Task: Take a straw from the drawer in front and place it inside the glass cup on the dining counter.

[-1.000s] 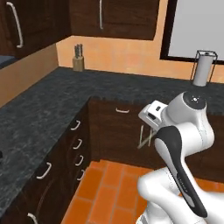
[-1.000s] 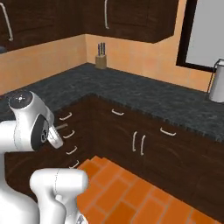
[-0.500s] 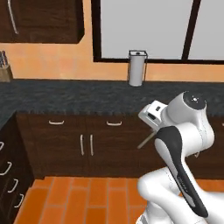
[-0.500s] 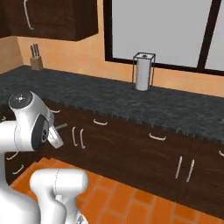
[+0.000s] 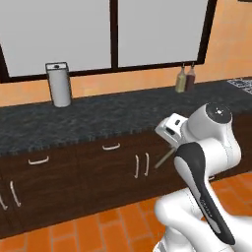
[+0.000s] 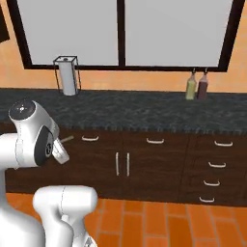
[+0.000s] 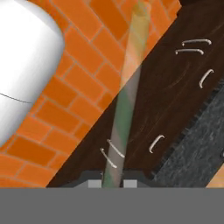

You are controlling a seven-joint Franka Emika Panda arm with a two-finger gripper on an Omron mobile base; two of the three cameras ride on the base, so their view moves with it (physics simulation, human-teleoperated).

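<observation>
The straw is a thin pale tan stick, and my gripper is shut on its lower end. It runs up the hand view over orange floor tiles and dark cabinet fronts. In the left base view the straw pokes out down-left from under my white hand, which is tucked close to the arm. In the right base view the straw shows as a short tip beside the arm's head. The glass cup and the dining counter are out of view.
A black speckled granite counter runs across ahead, over dark cabinets and a drawer stack. On it stand a paper towel holder and two bottles below wide windows. Orange tile floor lies between.
The whole picture has swung: the base has turned right, so the counter corner and knife block have left the view and the bottles came in. The straw stays in the shut gripper.
</observation>
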